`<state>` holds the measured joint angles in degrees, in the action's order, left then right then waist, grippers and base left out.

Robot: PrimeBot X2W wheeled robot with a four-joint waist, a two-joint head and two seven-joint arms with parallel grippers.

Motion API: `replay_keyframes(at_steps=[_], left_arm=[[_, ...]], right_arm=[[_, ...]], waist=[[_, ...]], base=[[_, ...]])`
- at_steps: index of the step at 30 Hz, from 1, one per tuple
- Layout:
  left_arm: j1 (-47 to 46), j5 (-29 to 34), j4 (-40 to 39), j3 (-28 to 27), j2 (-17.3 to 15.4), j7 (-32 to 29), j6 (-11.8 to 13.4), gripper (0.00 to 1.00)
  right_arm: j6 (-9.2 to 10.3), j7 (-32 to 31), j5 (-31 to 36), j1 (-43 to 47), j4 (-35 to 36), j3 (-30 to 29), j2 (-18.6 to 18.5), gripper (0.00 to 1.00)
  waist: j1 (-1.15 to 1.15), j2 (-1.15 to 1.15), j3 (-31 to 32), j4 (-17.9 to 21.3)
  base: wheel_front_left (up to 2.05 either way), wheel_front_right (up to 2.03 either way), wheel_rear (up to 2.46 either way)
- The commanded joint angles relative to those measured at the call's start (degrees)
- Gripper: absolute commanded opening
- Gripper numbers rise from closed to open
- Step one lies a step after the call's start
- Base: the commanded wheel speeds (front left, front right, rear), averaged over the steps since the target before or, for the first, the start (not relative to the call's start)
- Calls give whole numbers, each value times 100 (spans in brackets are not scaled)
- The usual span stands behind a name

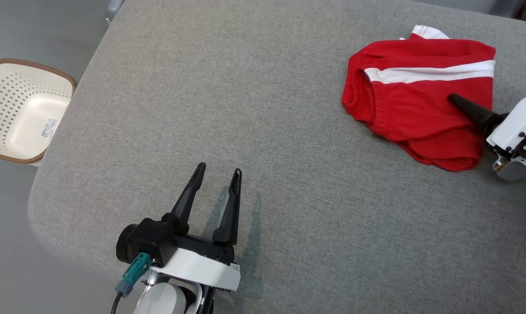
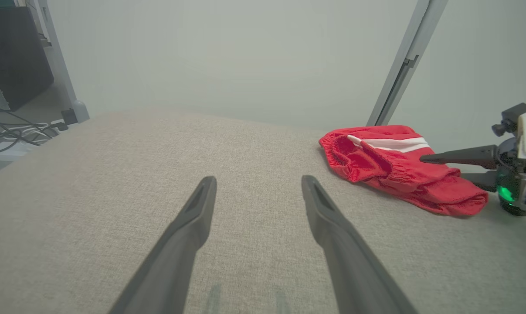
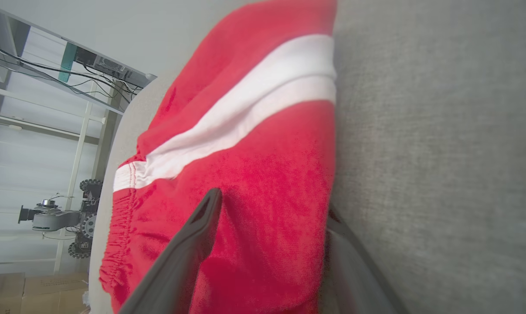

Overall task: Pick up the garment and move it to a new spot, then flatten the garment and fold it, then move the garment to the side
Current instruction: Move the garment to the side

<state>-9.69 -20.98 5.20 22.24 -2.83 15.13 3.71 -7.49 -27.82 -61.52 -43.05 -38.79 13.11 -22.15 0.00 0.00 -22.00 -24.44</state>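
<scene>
You see, on the table (image 1: 263, 109), the shorts (image 1: 411, 113) roughly folded at its far right, the right gripper (image 3: 272, 204) wide astride their edge, the left gripper (image 1: 219, 171) wide over its near edge: either a pickup or a set-down.

The shorts (image 1: 419, 109) are fuzzy, matt red cloth with a smoother white stripe. The worktop (image 1: 263, 109) is covered in coarse grey woven fabric. The basket (image 1: 27, 63) is smooth cream plastic. The left end effector (image 1: 219, 169) has matt dark plastic fingers (image 1: 230, 209).
</scene>
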Motion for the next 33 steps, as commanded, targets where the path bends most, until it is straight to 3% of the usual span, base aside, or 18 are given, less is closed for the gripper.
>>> replay_keyframes(at_steps=[1, 8, 9, 10, 11, 23, 33], left_arm=[[-62, -15, -13, 4, -19, -5, 32, 100], [-166, -68, -50, 41, -19, -5, 73, 100], [-173, -74, -57, 43, -19, -5, 81, 100], [-175, -77, -65, 46, -19, -5, 91, 100], [-178, -81, -78, 52, -19, -5, 93, 100], [-269, -100, -114, 25, -19, -5, 116, 100], [-192, 108, -49, 19, -22, -4, 4, 100]], right_arm=[[0, -135, -38, 55, -193, 111, 147, 100], [0, -183, 28, -240, -514, 440, 363, 100], [0, -171, 47, -269, -525, 484, 364, 91], [1, -154, 57, -297, -540, 519, 359, 34], [1, -129, 76, -317, -547, 570, 341, 0], [3, 128, 20, -352, -406, 953, -2, 0], [1, -187, -34, -117, 248, 1585, -542, 0]], waist=[[0, 0, -58, -70], [0, 0, -148, -143], [0, 0, -160, -145], [0, 0, -173, -144], [0, 0, -185, -144], [0, 0, -92, 69], [0, 0, 228, 865]], base=[[0, 0, 0], [0, 0, 0], [0, 0, 0], [0, 0, 0], [0, 0, 0], [0, 0, 0], [0, 0, 0]])
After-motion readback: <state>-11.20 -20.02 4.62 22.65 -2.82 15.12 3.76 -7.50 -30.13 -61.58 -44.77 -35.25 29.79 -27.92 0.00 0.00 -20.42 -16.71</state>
